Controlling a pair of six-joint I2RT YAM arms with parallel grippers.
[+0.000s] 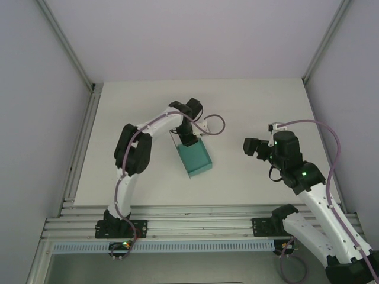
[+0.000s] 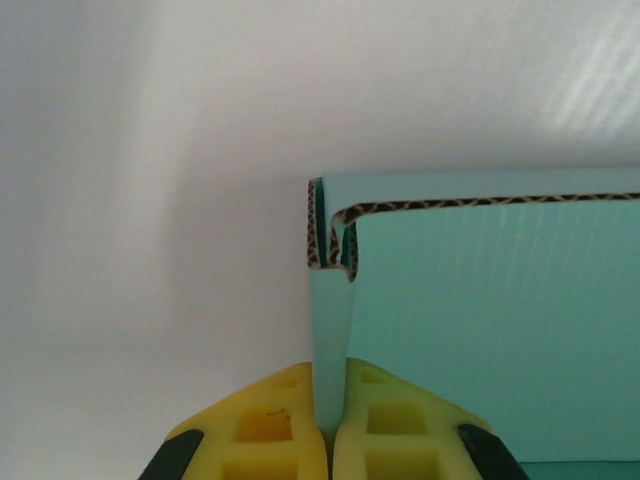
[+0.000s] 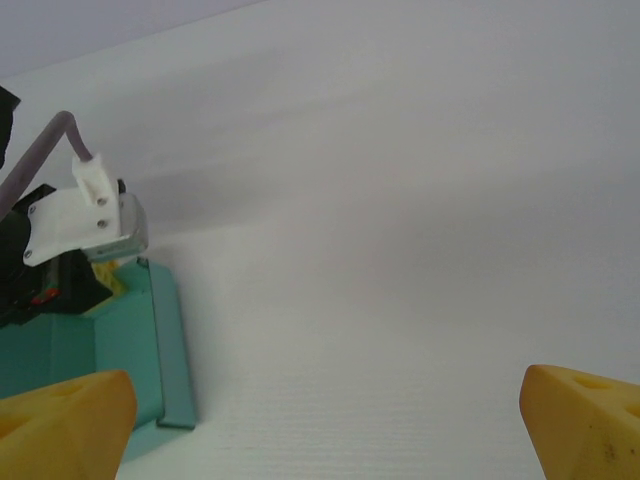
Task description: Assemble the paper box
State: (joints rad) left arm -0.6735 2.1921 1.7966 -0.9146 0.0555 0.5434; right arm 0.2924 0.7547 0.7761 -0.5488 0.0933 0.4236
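Our left gripper (image 1: 188, 141) reaches down onto the far corner of the teal-green open card box (image 1: 196, 160), its yellow fingers (image 2: 290, 420) pinched tight on one upright wall. Our right gripper (image 1: 249, 146) hangs right of that box, well apart, jaws spread wide, facing it.
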